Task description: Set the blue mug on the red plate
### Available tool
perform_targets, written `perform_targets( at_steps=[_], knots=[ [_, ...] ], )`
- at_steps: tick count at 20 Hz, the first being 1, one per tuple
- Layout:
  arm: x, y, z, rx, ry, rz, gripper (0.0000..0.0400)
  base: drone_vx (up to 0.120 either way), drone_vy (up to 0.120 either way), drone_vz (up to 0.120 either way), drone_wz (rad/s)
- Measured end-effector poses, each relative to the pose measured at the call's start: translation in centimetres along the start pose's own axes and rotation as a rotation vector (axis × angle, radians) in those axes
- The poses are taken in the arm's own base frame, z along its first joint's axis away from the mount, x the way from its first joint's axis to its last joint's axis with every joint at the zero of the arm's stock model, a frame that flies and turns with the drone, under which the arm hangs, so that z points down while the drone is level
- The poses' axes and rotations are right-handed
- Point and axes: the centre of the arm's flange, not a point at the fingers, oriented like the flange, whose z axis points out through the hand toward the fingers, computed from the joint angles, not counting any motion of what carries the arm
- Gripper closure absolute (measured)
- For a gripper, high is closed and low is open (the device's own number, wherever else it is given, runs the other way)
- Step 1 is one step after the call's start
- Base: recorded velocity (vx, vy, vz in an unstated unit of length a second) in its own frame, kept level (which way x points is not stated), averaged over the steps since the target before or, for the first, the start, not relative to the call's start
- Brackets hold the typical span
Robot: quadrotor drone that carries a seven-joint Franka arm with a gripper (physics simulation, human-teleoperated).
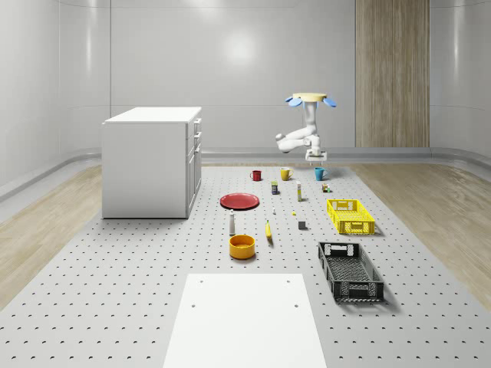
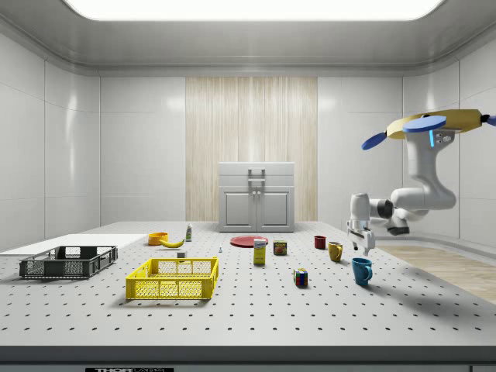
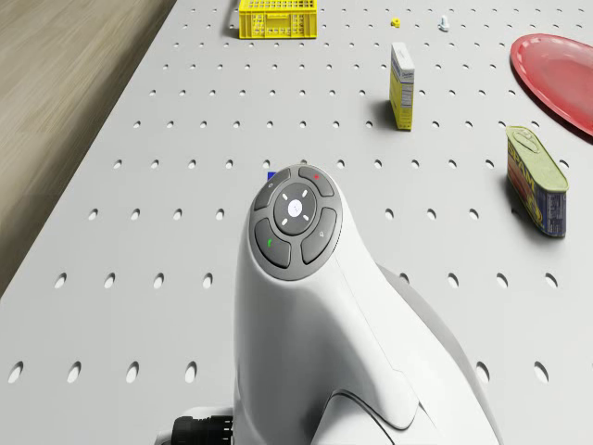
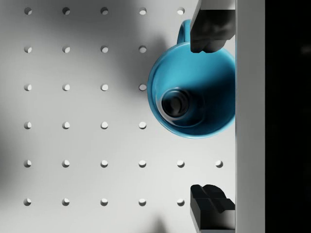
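Black-padded and spread wide, our gripper (image 4: 209, 119) hangs just above the blue mug (image 4: 192, 94) at the whole-scene view's upper right, the drone (image 1: 311, 98) hovering overhead, so we judge the grasp pending: descend, close, then carry to the red plate (image 1: 240, 201).

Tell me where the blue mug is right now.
The blue mug stands upright on the pegboard table at the side view's right, directly beneath the open gripper, near the yellow mug.
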Motion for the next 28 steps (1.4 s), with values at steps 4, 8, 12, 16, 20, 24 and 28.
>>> perform_targets(
  at_steps=[4,8,12,16,20,24,28],
  knots=[
    [0.00,0.00,0.00,0.000,0.000,0.000,0.0000,0.060,0.000,-0.010,0.000],
    [0.00,0.00,0.00,0.000,0.000,0.000,0.0000,0.000,-0.030,-0.050,0.000],
    [0.00,0.00,0.00,0.000,0.000,0.000,0.0000,0.000,0.000,-0.120,0.000],
    [0.00,0.00,0.00,0.000,0.001,0.000,0.0000,0.000,-0.030,-0.010,0.000],
    [0.00,0.00,0.26,0.000,0.001,0.000,0.0000,0.000,0.000,0.000,0.000],
    [0.00,0.00,0.46,0.000,0.001,0.000,0.0000,0.000,0.000,0.000,0.000],
    [0.00,0.00,0.54,0.000,0.001,0.000,0.0146,0.000,0.000,0.000,0.000]
  ],
)
